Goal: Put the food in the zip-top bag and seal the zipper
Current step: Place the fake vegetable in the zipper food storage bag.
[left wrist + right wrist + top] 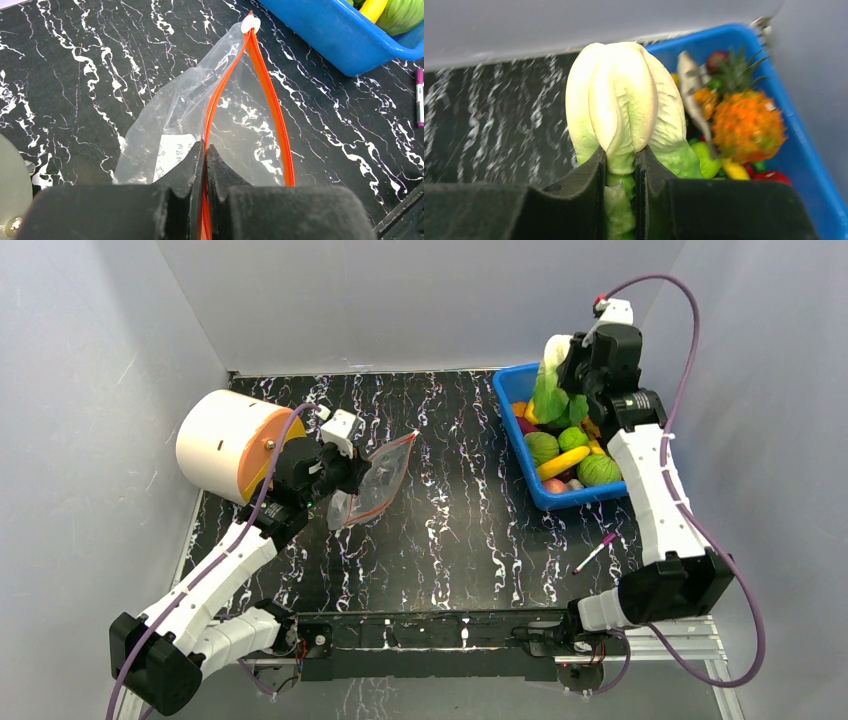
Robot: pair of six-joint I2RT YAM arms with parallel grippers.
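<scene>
zip-top bag, clear crinkly plastic, is held up left of table centre, mouth gaping. the left gripper is closed tight on one side of its red-orange zipper strip. bare black marbled tabletop lies between bag and blue plastic bin. the right gripper, over the bin's far end, is clamped on a pale green-white cabbage-like leaf. the left wrist and top external views show the white slider. a white-and-orange cylinder crowds the left arm. a pink pen lies near the bin.
</scene>
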